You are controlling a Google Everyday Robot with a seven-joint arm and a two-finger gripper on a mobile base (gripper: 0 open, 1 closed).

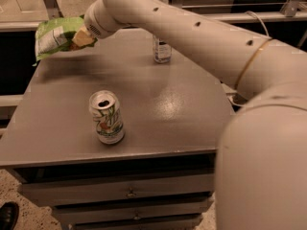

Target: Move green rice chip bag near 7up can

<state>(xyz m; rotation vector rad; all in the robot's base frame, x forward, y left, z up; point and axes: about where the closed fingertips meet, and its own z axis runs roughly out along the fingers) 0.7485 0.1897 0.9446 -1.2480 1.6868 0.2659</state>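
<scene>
The green rice chip bag (56,35) hangs in the air above the far left corner of the grey table (158,109), clear of the surface. My gripper (80,37) is at the bag's right edge and is shut on it, with the yellowish fingers (84,39) pinching the crinkled foil. The 7up can (106,117) stands upright near the table's front, left of centre, well in front of and below the bag. My arm reaches in from the right across the back of the table.
A clear plastic bottle (162,50) stands at the back of the table, partly hidden behind my arm. Drawers (129,191) run under the table's front edge. A metal rail (216,17) crosses behind the table. A dark shoe (8,215) shows at the bottom left.
</scene>
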